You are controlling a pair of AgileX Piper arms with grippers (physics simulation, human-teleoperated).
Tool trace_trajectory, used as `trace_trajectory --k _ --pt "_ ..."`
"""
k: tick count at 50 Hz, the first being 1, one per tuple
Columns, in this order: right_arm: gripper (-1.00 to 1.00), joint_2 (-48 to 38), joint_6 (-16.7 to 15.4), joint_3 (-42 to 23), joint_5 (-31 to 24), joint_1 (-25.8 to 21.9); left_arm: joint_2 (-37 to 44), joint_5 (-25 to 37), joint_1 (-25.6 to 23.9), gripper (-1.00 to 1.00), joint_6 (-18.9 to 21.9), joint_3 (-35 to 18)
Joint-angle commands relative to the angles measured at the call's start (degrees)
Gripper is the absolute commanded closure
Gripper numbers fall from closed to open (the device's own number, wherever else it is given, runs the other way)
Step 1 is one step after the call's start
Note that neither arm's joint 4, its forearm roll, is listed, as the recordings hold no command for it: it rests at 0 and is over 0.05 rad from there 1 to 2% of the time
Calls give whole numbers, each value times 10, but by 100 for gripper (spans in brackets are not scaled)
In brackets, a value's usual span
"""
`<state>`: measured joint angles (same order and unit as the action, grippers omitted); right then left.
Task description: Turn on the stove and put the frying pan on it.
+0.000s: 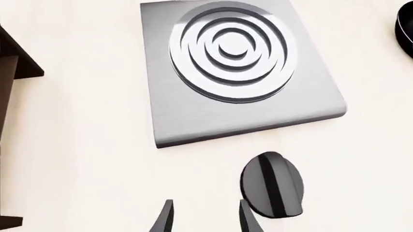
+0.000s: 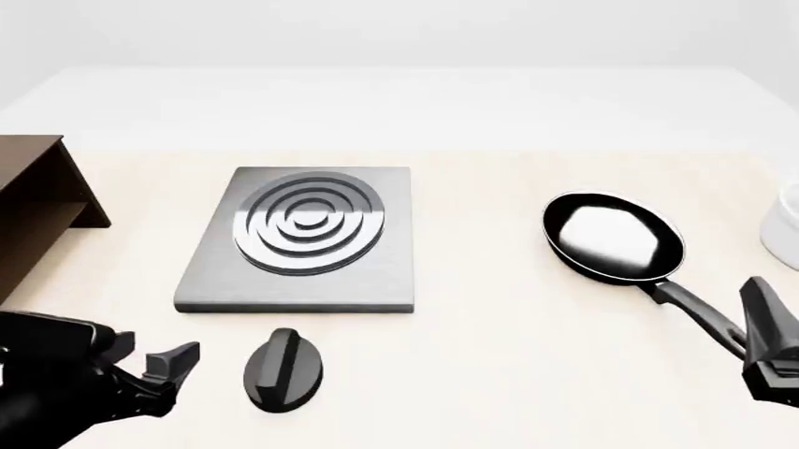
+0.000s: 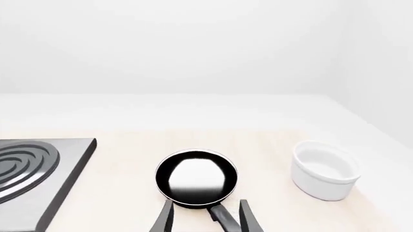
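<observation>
The grey stove [image 2: 299, 245] lies left of centre, its ringed burner [image 1: 229, 50] bare. Its black oval knob [image 2: 284, 369] sits on the table just in front of it. My left gripper [image 2: 168, 374] hovers open to the left of the knob; in the left wrist view the knob [image 1: 272, 184] lies just outside one of its fingertips [image 1: 245, 218]. The black frying pan [image 2: 615, 238] rests on the table to the right, handle pointing toward my right gripper [image 2: 764, 348]. The right gripper [image 3: 205, 218] is open, with the pan handle [image 3: 223, 217] between its fingers, untouched.
A dark brown wooden shelf [image 2: 37, 201] stands at the left edge of the table. A white round bowl [image 3: 324, 169] sits right of the pan, near the table's right edge. Bare table separates the stove and the pan.
</observation>
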<state>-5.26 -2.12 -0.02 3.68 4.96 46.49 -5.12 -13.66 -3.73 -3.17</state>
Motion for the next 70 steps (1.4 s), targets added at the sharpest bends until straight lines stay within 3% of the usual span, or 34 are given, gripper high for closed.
trace_trajectory --k 1,5,14,27,28,30,38,47,48,51,52,55,56,57,58,61,64,68,69,70 --pt "-100 15 -4 0 -14 1 133 -136 -13 -100 -13 28" --pt "-100 49 -4 -1 -48 1 176 -172 -21 -100 -16 29" --pt "-100 53 -4 -4 -53 1 283 -262 -43 -100 -48 30" --pt "-100 52 -6 -1 -41 2 331 -303 -60 -100 -60 30" --pt "-100 53 -10 -62 -84 -1 341 -313 -61 -100 -56 30" --pt "-100 53 -8 -14 -54 -9 354 -325 -64 -100 -62 31" --pt "-100 53 -9 -6 -70 -9 387 -349 -85 -100 -89 30" --pt "-100 53 -9 -1 -68 -9 417 -375 -141 -100 -145 31" --pt "-100 53 -9 -1 -68 -8 427 -392 -160 -100 -174 31" --pt "-100 53 -7 -1 -66 -7 462 -425 -176 -100 -201 31" --pt "-100 53 -7 -2 -66 -6 481 -451 -202 -100 -239 32" --pt "-100 53 -5 -2 -64 -6 505 -483 -222 -100 -266 32" --pt "-100 53 -5 -2 -64 -5 529 -511 -243 -100 -294 31" --pt "-100 -38 -6 0 22 -6 543 -536 -255 -100 -312 31" --pt "-100 -80 -7 0 62 -6 562 -575 -279 -100 -350 32" --pt "-100 -88 -6 0 70 -6 556 -589 -285 -100 -363 32" --pt "-100 -188 -4 0 173 -6 560 -618 -289 -100 -403 32" --pt "-100 -254 -4 0 241 -6 473 -536 -295 -100 -400 32" --pt "-100 -258 -3 0 244 -7 459 -519 -293 -100 -399 32" --pt "-100 -206 -3 0 193 -6 415 -471 -289 -100 -385 32"
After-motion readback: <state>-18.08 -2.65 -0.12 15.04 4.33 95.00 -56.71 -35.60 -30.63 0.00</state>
